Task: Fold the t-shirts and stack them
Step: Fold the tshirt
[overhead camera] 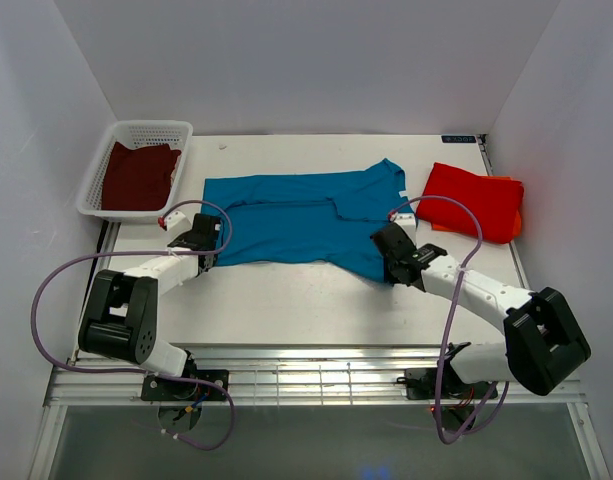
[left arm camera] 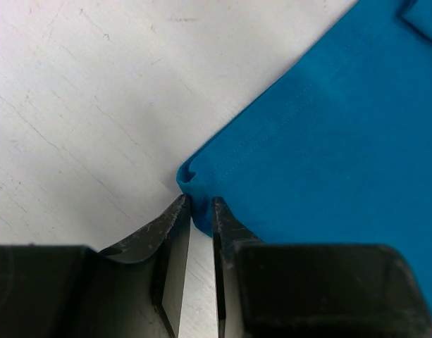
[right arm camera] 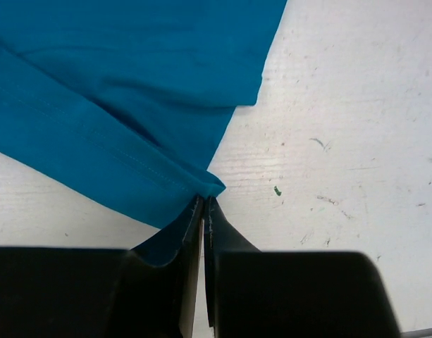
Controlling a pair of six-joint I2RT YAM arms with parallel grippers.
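The teal t-shirt point(overhead camera: 296, 215) lies spread mid-frame on the scuffed white worktop point(overhead camera: 306, 305), boxed in by white walls. The right gripper point(right arm camera: 204, 204) has its jaws clamped on the lower-right hem. The left gripper point(left arm camera: 200, 204) has jaws a slit apart at the lower-left corner, grip unclear. Both probably mean to lift that edge for folding.

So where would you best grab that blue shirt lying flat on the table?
At its two near corners, coming in low from the near side. The teal t-shirt lies spread flat, so only edges offer a pinchable lip; the right gripper is shut on one such corner.
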